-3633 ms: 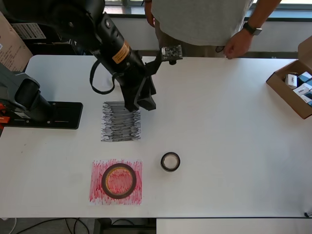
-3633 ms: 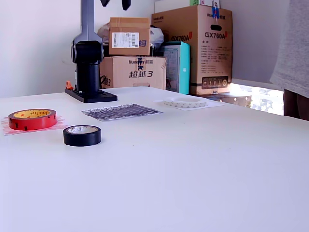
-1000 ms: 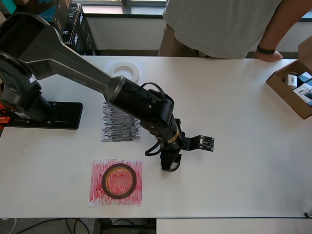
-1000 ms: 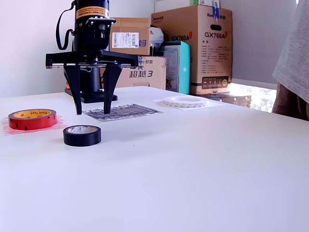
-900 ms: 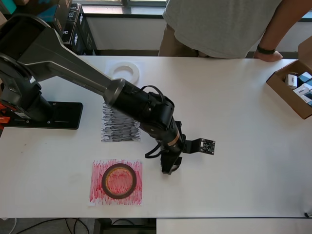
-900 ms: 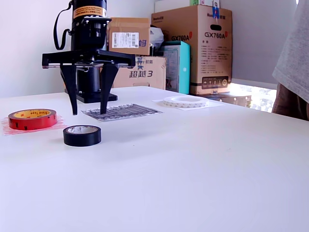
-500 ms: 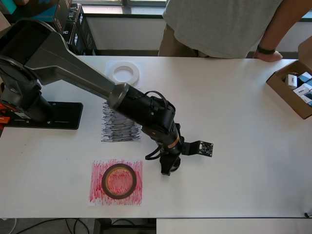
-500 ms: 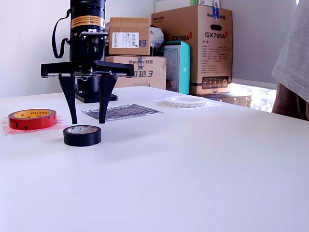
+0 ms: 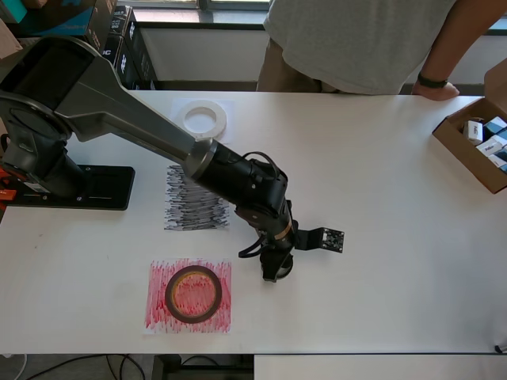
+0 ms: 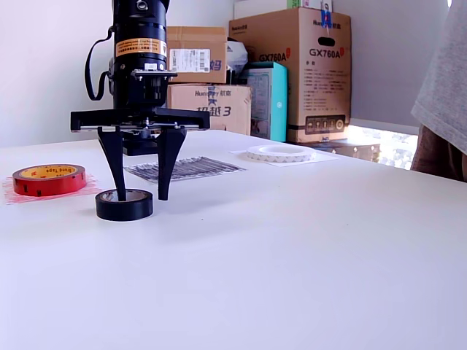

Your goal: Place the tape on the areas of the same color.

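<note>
- Three tape rolls lie on the white table [image 9: 380, 198], and the gripper [image 10: 141, 197] hangs over the small one with its jaws spread wide and holding nothing.
- Black tape roll [image 10: 124, 205]: in the exterior view one finger [image 10: 117, 169] reaches down to the roll's hole, its tip at or just inside the top rim, while the other finger comes down just outside the roll's wall on the exterior view's right. Whether either finger touches the roll cannot be told. In the overhead view the arm's wrist covers nearly all of this roll.
- The black roll sits on bare table, apart from every patch, just to the overhead view's right of the red patch [image 9: 188, 295].
- Red-brown tape roll [image 9: 192, 294] lies flat on the red scribbled patch, well inside its edges.
- Whitish tape roll [image 9: 205, 118] lies on the white patch [image 9: 224, 104] at the far side of the table, near the standing person [image 9: 356, 43].
- Black-grey scribbled patch [image 9: 190, 207] lies between the white and red patches with no roll on it; the arm passes over its upper right corner in the overhead view.
- An open cardboard box [image 9: 473, 142] rests at the overhead view's right edge.
</note>
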Robot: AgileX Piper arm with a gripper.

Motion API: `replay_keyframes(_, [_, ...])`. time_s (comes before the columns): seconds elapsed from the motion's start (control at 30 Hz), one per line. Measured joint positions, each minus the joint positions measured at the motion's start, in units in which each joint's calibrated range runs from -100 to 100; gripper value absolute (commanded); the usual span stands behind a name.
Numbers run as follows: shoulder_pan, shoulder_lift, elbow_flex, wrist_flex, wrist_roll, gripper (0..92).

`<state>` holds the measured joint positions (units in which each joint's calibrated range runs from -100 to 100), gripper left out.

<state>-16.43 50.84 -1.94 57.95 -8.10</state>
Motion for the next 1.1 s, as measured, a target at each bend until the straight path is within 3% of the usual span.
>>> replay_keyframes(0.43, [0.00, 0.76, 1.12, 0.00, 0.00, 50.8])
replay_keyframes(0.53, [0.00, 1.06, 1.12, -0.25, 0.00, 41.8])
replay_keyframes(0.73, [0.00, 1.06, 1.12, -0.11, 0.11, 1.0])
replay_keyframes(1.1, [0.30, -1.69, 0.13, 0.12, -0.52, 0.0])
